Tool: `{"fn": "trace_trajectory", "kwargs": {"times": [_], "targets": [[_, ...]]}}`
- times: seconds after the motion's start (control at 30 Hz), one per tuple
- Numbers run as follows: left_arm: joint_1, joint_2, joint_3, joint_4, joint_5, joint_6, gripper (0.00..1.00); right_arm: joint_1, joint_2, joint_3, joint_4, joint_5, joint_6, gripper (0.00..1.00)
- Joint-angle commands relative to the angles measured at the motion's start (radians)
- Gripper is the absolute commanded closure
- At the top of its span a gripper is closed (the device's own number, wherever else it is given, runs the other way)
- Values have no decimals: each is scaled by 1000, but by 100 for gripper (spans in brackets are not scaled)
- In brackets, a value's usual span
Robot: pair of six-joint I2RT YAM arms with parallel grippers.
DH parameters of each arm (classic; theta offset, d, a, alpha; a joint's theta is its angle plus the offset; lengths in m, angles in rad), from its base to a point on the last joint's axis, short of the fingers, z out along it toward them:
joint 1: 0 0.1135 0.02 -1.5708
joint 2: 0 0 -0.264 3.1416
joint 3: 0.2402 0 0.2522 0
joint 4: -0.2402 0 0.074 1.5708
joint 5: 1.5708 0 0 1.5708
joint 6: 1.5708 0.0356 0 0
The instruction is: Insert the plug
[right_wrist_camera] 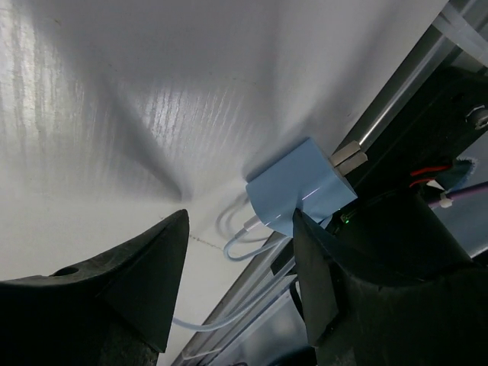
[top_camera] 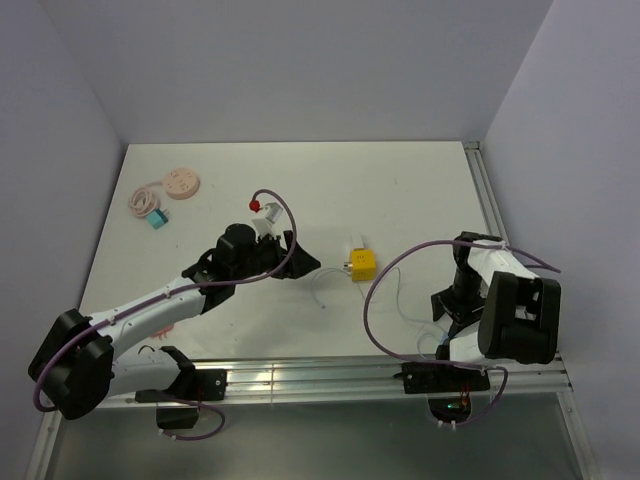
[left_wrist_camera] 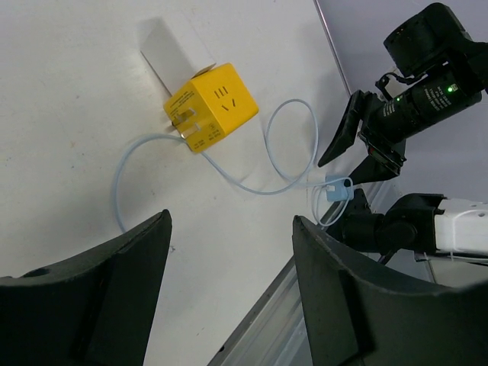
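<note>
The left gripper [left_wrist_camera: 230, 221] has its fingers apart and holds nothing. The yellow socket cube [left_wrist_camera: 207, 107] lies at its 12 o'clock. A thin cable [left_wrist_camera: 259, 192] leads to the light blue plug [right_wrist_camera: 301, 187], at the cube's 4 o'clock. The right gripper [right_wrist_camera: 240, 217], fingers apart, faces the plug without touching it. The plug seems light, hard and smooth; take it by its flat sides.
</note>
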Motion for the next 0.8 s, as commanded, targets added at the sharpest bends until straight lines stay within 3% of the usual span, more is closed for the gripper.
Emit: {"fn": "trace_trajectory", "kwargs": {"times": [0.0,0.13,0.27,0.63,0.77], "targets": [[-2,-3,50,-3,-25,25,30,19,39,7,74,2,57,37],[-3,5,53,-3,-31,20,30,58,74,41,99,51,77,41],[-3,8,61,-15,-46,25,29,80,207,107,146,53,39,42],[-2,34,58,-12,-46,17,29,193,393,456,139,61,-38,43],[-2,26,57,-26,-62,25,29,195,344,543,66,130,-50,42]]}}
